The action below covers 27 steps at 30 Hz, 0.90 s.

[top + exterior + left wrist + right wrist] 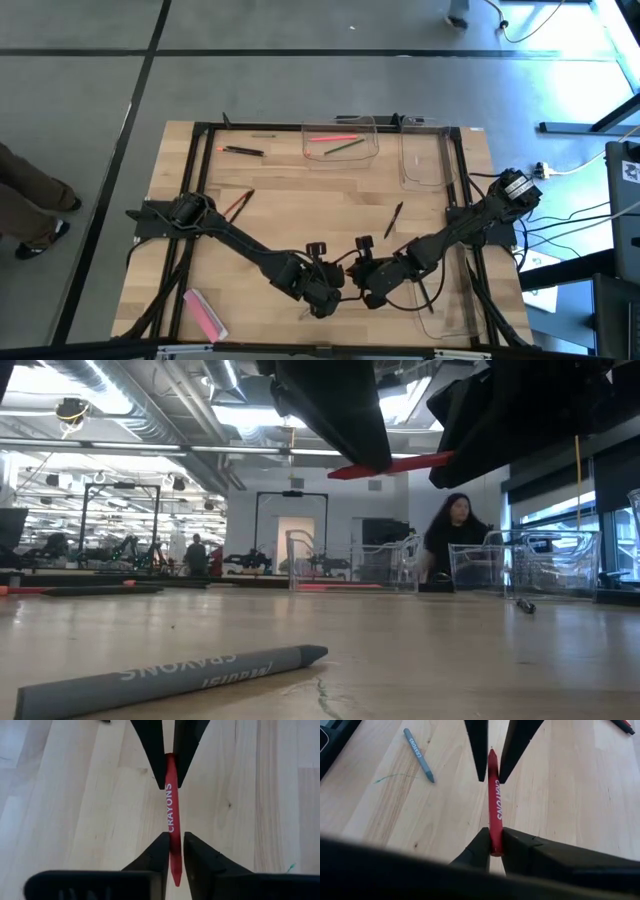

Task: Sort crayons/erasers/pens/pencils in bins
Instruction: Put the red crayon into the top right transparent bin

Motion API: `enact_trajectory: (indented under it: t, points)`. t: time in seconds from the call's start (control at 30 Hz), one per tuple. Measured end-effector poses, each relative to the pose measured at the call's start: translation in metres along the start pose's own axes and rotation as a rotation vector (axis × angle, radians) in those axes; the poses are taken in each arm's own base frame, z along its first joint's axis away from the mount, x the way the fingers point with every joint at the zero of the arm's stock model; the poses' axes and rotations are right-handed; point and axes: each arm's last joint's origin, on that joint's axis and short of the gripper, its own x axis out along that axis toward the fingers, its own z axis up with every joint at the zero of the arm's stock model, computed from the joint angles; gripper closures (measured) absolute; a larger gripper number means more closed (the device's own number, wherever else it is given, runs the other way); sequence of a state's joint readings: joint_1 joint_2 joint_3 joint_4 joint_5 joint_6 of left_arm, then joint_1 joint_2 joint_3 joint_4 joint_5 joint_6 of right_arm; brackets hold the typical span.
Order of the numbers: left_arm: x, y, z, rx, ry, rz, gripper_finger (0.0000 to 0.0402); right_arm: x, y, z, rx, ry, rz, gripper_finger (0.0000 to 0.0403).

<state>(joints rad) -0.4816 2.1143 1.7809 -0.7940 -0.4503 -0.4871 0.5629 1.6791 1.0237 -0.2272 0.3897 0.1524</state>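
The two arms meet near the table's front edge, a little right of its middle, and hold one red crayon (171,810) between them above the wood. The left gripper (171,847) pinches the crayon's one end between its near fingers, and the right gripper (491,842) clamps the other end, so each wrist view shows both pairs of dark fingers closed on the same stick, its white lettering facing up. Around that spot the table (280,205) is mostly bare boards, with room toward the middle and the left. A grey crayon (418,755) lies flat on the wood just beside the handover, and the low view shows it large in the foreground (170,678) while the red crayon (392,464) hangs well above the surface under the dark arms. The high view shows the bins: one at the back edge (340,140) holding a pink stick and a green one, a second beside it at the back right (424,155), and a third at the front right corner (447,310). The pink eraser (204,313) lies at the front left corner, well apart from both grippers. The low view shows a person (455,535) in the room behind the table.
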Motion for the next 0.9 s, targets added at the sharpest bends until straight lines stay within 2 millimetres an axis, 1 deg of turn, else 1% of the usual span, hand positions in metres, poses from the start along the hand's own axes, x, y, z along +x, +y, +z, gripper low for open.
enact_trajectory:
  t: [0.23,0.37,0.53,0.63,0.73,0.9]
  points:
    - [0.0,0.001,0.001,-0.033,-0.002,-0.001,0.0322,0.0,0.0,0.0,0.0,0.001,0.0,0.0364]
    - [0.001,0.001,0.001,-0.049,-0.002,0.002,0.0323,-0.002,-0.001,-0.003,0.015,0.032,-0.008,0.0365]
    - [0.0,0.002,0.001,-0.082,-0.03,0.051,0.0321,-0.006,-0.005,-0.007,0.038,0.078,-0.072,0.0363]
    - [-0.001,0.002,0.001,-0.078,-0.062,0.11,0.0322,-0.014,-0.009,-0.009,0.056,0.102,-0.1,0.0365]
    - [-0.004,0.004,0.001,-0.071,-0.105,0.185,0.0323,-0.026,-0.015,-0.008,0.092,0.105,-0.116,0.0366]
    - [-0.018,0.009,0.005,-0.082,-0.145,0.208,0.032,-0.05,-0.026,-0.005,0.153,0.08,-0.158,0.0362]
